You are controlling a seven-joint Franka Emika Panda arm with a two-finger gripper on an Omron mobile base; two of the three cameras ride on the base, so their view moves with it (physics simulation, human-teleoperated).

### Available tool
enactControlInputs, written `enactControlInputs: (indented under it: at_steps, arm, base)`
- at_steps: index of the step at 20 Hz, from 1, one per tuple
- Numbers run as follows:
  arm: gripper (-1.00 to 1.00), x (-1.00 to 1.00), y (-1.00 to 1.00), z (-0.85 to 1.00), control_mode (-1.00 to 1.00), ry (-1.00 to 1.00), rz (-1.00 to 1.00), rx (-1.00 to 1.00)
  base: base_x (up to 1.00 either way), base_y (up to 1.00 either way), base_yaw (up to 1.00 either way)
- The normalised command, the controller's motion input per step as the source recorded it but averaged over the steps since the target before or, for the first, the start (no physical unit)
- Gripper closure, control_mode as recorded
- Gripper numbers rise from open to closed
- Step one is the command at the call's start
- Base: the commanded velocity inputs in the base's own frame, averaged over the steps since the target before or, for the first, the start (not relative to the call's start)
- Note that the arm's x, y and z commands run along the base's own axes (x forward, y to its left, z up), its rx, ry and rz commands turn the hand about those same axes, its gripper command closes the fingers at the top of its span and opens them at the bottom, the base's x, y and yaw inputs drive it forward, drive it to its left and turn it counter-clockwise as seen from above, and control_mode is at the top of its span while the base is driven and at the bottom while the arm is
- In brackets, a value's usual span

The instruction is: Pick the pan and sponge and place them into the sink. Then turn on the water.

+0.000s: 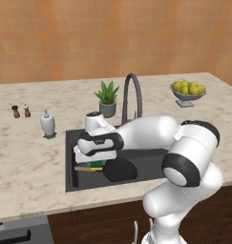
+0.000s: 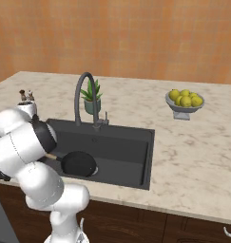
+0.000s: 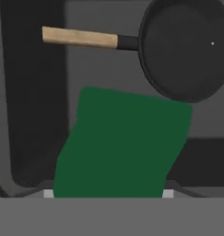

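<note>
Sponge [image 3: 120, 145], green face toward the hand camera, sits between the gripper's fingers, so the gripper [image 1: 91, 164] is closed on it, over the left part of the sink [image 1: 69, 157]. From the left base view a sliver of green and yellow shows just under the hand, low inside the basin. Whether the sponge touches the sink floor, cannot tell.

Pan [image 1: 120, 170] lies in the sink, black bowl near the front wall, just right of the sponge. Its light wooden handle [image 3: 79, 38] points away from the bowl toward the sink's left side. In the hand view the pan's rim comes right up to the sponge's far corner; touching or a hair apart, cannot tell.

Faucet [image 1: 131, 95], dark gooseneck, stands at the back edge of the sink, arching forward over the basin. No blue stream visible under the spout.

Arm reaches from the sink's front right across the basin to the left, white forearm low over the sink.

Potted plant [image 1: 107, 98] sits just behind the sink, left of the faucet. White soap dispenser [image 1: 47, 125] is on the counter [image 1: 26, 162] left of the sink's back corner. Two small shakers [image 1: 21, 111] are farther left and behind it. Bowl of lemons [image 1: 187, 90] stands well to the right of the faucet, behind the sink's right end. Orange wall behind the counter.
</note>
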Motion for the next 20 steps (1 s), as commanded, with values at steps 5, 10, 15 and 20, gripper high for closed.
enactControlInputs:
  at_steps: [5, 10, 15, 20]
  arm:
    - [1.0, 0.16, -0.63, -0.23, -1.0, 0.0, 0.0, 0.03]
    - [1.0, 0.19, -0.29, -0.51, -1.0, 0.0, 0.0, 0.0]
    - [1.0, 0.35, -0.3, -0.1, -1.0, 0.0, 0.0, 0.0]
    - [1.0, 0.41, -0.1, -0.05, -1.0, 0.0, 0.0, 0.0]
  base:
    - [0.0, 0.0, 0.0]
    - [0.0, 0.0, 0.0]
    - [0.0, 0.0, 0.0]
    - [0.0, 0.0, 0.0]
